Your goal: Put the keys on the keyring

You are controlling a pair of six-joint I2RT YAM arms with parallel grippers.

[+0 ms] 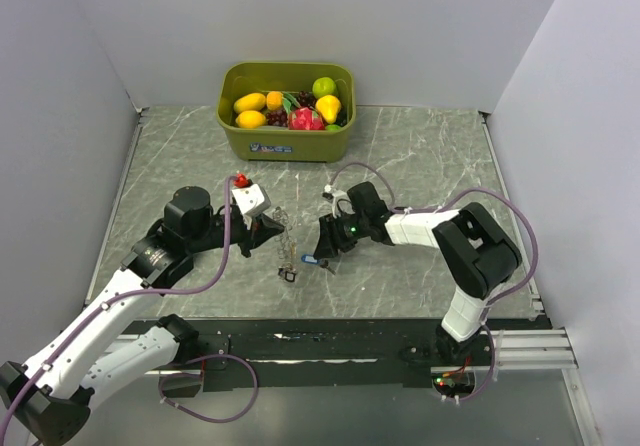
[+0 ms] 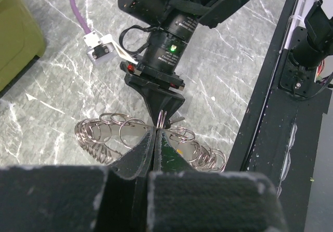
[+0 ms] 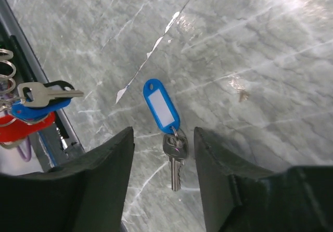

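Top view: the keyring (image 1: 286, 244) hangs above mid-table (image 1: 430, 166) as a floppy strand running near-to-far. The left gripper (image 1: 270, 228) reaches in high from the left, and the right gripper (image 1: 323, 249) angles down from the right.

Left wrist: fingers are pinched tight on one ring, and the rest of the keyring (image 2: 99, 133) sprawls left-right.

Right wrist: fingers (image 3: 106, 169) are spread wide and hold nothing. The blue key (image 3: 165, 123) lies flat between them, tag far, blade pointing at the camera. More keys (image 3: 34, 104) bunch at the left edge.
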